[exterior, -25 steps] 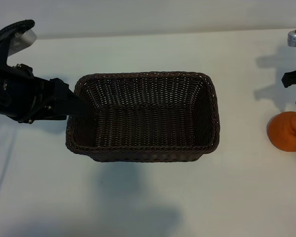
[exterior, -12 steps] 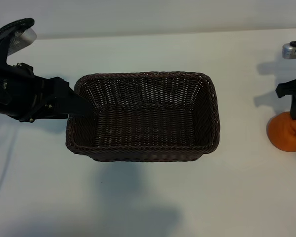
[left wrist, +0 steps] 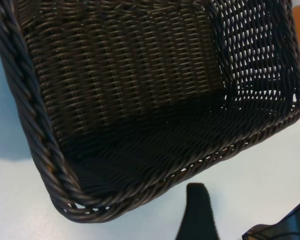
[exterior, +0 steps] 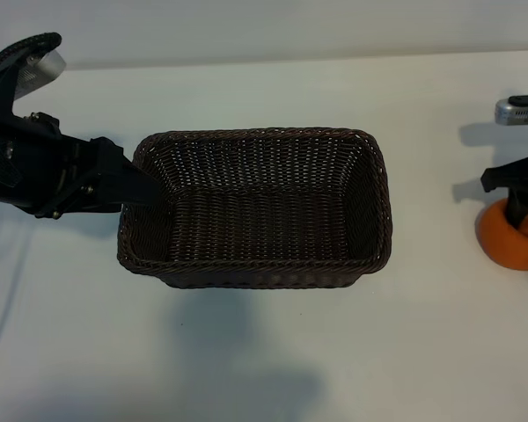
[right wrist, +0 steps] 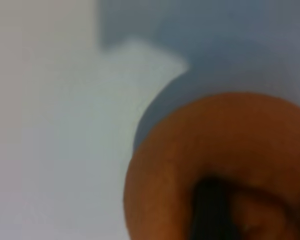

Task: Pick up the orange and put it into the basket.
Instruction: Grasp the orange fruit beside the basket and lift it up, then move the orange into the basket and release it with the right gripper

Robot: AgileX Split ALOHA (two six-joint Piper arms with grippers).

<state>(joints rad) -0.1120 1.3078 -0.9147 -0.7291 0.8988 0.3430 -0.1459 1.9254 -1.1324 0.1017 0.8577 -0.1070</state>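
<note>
The orange (exterior: 506, 242) rests on the white table at the far right edge, well apart from the dark brown woven basket (exterior: 255, 268) in the middle. My right gripper (exterior: 525, 209) stands open, low over the orange's top, its dark fingers (right wrist: 210, 212) against the orange (right wrist: 190, 165) skin. My left gripper (exterior: 134, 178) is open at the basket's left end. One finger reaches over the rim, while another of its fingers (left wrist: 197, 212) shows outside the basket (left wrist: 45, 145) wall. The basket holds nothing.
White table surface lies bare in front of and behind the basket. The orange sits close to the right border of the exterior view, with the right arm's wrist (exterior: 521, 110) above it.
My right gripper has moved left and down onto the orange's top. The orange, the basket and the left arm have stayed put.
</note>
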